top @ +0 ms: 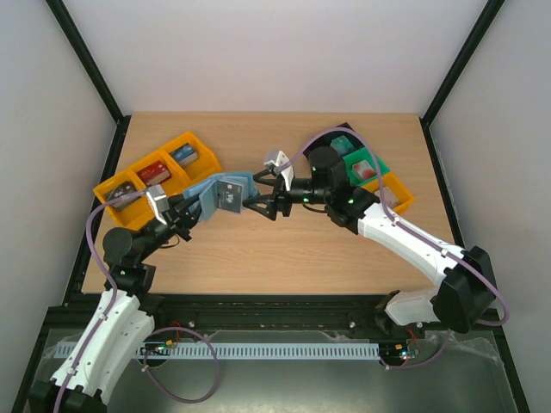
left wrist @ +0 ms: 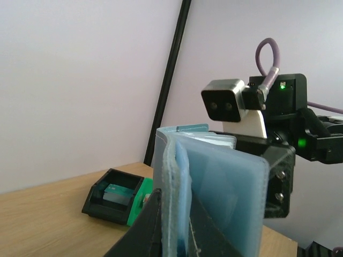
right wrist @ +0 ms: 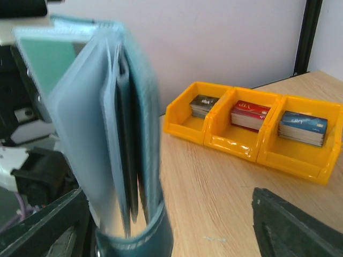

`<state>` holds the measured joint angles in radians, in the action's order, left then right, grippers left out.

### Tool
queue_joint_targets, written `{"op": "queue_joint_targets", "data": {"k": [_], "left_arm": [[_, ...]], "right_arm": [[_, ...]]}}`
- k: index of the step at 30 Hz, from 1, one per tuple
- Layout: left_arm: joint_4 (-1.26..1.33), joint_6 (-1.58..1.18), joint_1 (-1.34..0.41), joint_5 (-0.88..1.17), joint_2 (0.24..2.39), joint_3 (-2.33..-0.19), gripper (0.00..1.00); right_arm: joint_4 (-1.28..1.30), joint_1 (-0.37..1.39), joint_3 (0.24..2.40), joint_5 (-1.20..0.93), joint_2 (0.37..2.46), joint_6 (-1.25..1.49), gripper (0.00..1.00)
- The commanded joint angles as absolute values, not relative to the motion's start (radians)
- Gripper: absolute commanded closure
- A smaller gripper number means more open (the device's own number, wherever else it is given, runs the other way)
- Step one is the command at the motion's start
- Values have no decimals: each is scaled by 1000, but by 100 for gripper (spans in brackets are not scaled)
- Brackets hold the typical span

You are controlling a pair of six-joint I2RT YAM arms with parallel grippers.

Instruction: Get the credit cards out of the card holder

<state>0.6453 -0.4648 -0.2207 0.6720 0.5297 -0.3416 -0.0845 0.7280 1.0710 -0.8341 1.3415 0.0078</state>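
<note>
The blue card holder [top: 209, 194] is held up off the table, and my left gripper [top: 189, 210] is shut on its lower edge. In the left wrist view the holder [left wrist: 225, 193] stands upright between the black fingers [left wrist: 144, 225]. A dark credit card [top: 231, 191] sits in it. My right gripper [top: 258, 193] is open, one finger on each side of the holder's end. In the right wrist view the holder [right wrist: 86, 123] shows dark card edges [right wrist: 122, 139] in its folds and stands close to the left finger [right wrist: 43, 225], far from the right one.
Three joined orange trays [top: 129, 182] with card stacks stand at the back left, also seen as the orange trays [right wrist: 214, 140]. Black, green and orange trays [top: 398, 196] stand behind the right arm. The black tray [left wrist: 94, 202] holds a card.
</note>
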Motion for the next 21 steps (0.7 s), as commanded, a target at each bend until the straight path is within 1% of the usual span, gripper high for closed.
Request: {"op": "queue_joint_targets", "data": {"k": [1, 2, 4, 7, 9, 12, 16, 21], "left_arm": [[704, -498, -212, 650, 516, -357, 98], [704, -498, -212, 649, 515, -356, 98], [704, -497, -211, 652, 515, -355, 98], [707, -500, -211, 656, 517, -354, 98], [707, -500, -211, 654, 516, -353, 98], [702, -502, -207, 656, 514, -356, 98], [702, -503, -205, 656, 515, -357, 98], [706, -509, -204, 648, 517, -352, 98]], "right_arm": [[53, 738, 1107, -851, 1307, -122, 15], [70, 738, 1110, -856, 1306, -134, 13], [61, 738, 1112, -850, 1305, -116, 11], [-21, 738, 1111, -876, 1320, -35, 11], [-108, 738, 1108, -905, 1344, 62, 8], [-172, 744, 1124, -924, 1373, 123, 6], [-206, 757, 1126, -908, 1379, 139, 3], [-178, 764, 1131, -882, 1369, 129, 1]]}}
